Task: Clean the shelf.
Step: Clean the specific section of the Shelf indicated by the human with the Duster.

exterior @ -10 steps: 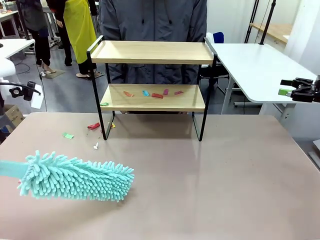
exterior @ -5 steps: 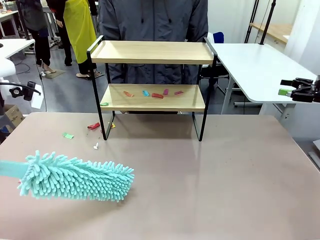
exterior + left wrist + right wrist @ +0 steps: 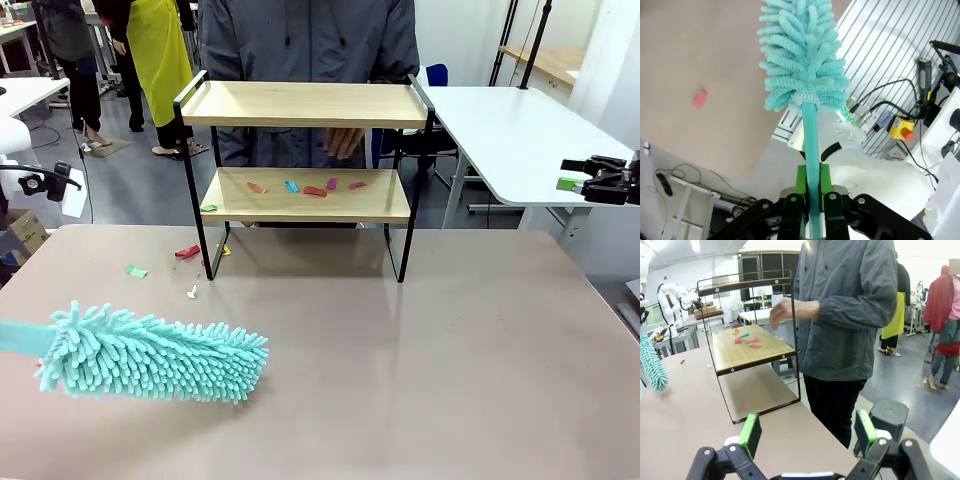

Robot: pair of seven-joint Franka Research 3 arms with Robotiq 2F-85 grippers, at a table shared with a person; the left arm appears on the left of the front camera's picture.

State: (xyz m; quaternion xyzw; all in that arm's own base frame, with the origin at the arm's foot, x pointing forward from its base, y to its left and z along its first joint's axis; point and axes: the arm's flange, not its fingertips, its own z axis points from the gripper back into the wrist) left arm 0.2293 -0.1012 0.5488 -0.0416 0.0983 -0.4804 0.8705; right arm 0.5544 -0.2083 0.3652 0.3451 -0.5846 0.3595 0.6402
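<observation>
The shelf (image 3: 300, 105) stands at the table's far side, and the right wrist view shows the shelf (image 3: 747, 357) side-on. Several coloured scraps (image 3: 315, 191) lie on its lower board; the top board is bare. My left gripper (image 3: 811, 187) is shut on the handle of a teal fluffy duster (image 3: 802, 55). The duster (image 3: 150, 352) hangs low over the table's near left, well short of the shelf. My right gripper (image 3: 580, 177) waits open and empty at the far right, its green pads (image 3: 751, 432) wide apart. A person's hand (image 3: 345, 142) shows behind the shelf, between the two boards.
Loose scraps lie on the brown table left of the shelf: a red scrap (image 3: 187, 252), a green scrap (image 3: 136, 271) and a white bit (image 3: 191, 292). A white side table (image 3: 510, 130) stands at the right. The person (image 3: 305, 40) stands right behind the shelf.
The person's hand has come into sight behind the shelf, between the boards. Both arms and the duster have stayed still.
</observation>
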